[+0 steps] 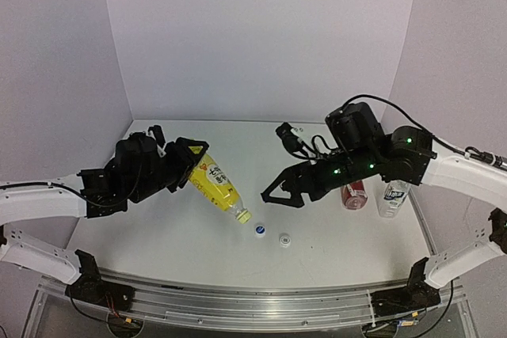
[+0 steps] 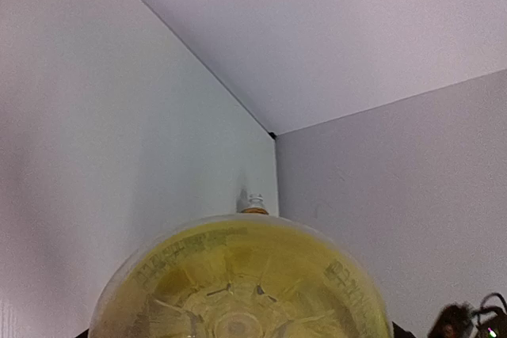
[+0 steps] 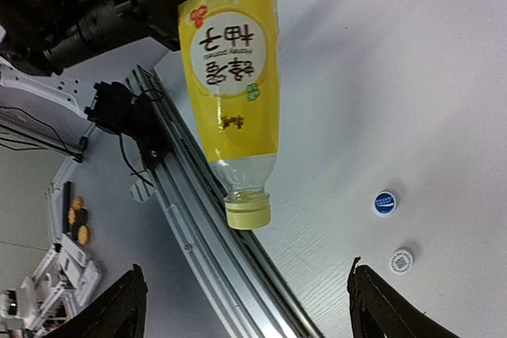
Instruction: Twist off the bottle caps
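The left gripper (image 1: pixel 192 164) is closed on the base end of the yellow bottle (image 1: pixel 215 184) and holds it clear of the table (image 1: pixel 158 235). The bottle is tilted, its neck pointing down and to the right, away from the left gripper and toward the right one. In the left wrist view only the bottle's round base (image 2: pixel 238 290) shows, filling the lower part of the frame; the fingers themselves are out of sight there. The yellow cap (image 1: pixel 244 215) is on the neck, at the bottle's lowest point, well above the table.

On the table just right of that cap lie two loose caps close together: a blue cap (image 1: pixel 259 229), then a white cap (image 1: pixel 284 238).

The right gripper (image 1: pixel 271 194) hangs above the table with its jaws spread wide and nothing between them. It faces the bottle's neck but does not touch it. From the right wrist view the yellow bottle (image 3: pixel 234 61) hangs cap-down, its cap (image 3: pixel 248 213) centred between the two open fingers (image 3: pixel 127 306) but short of their tips. The blue cap (image 3: pixel 384 203) and white cap (image 3: pixel 402 260) lie off to the side.

Farther right, the amber bottle (image 1: pixel 354 194) and the clear bottle (image 1: pixel 394 198) stand upright side by side on the table, their tops hidden behind the right arm.
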